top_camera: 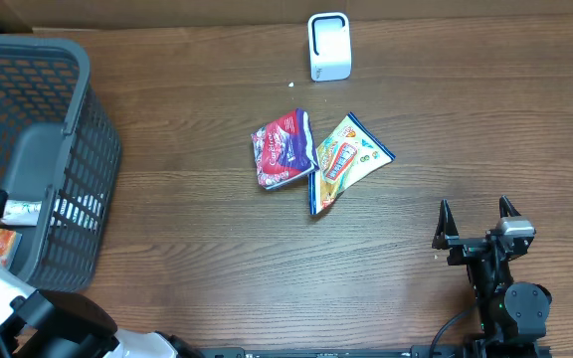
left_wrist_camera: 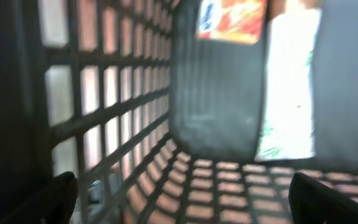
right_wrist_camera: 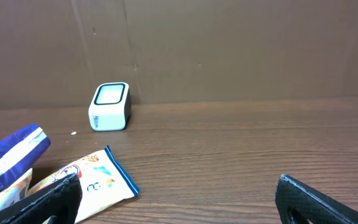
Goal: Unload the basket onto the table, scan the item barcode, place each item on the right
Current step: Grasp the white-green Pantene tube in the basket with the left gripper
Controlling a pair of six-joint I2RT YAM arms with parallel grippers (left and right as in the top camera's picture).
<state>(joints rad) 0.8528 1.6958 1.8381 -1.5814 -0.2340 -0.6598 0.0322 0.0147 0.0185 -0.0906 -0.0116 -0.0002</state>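
Print on the red packet (top_camera: 282,149) and yellow packet (top_camera: 344,159) — unreadable.

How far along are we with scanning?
Done: perhaps the items lying in the basket, though nothing shows they were scanned. In hand: nothing; the left tool is open inside the basket, the right tool open above the table. Left: the red packet and yellow packet lie near the scanner, untouched.

Basket (top_camera: 90,149) far left, scanner (top_camera: 328,46) at the back — before it, left packet (top_camera: 283,150) touching right packet (top_camera: 347,159).
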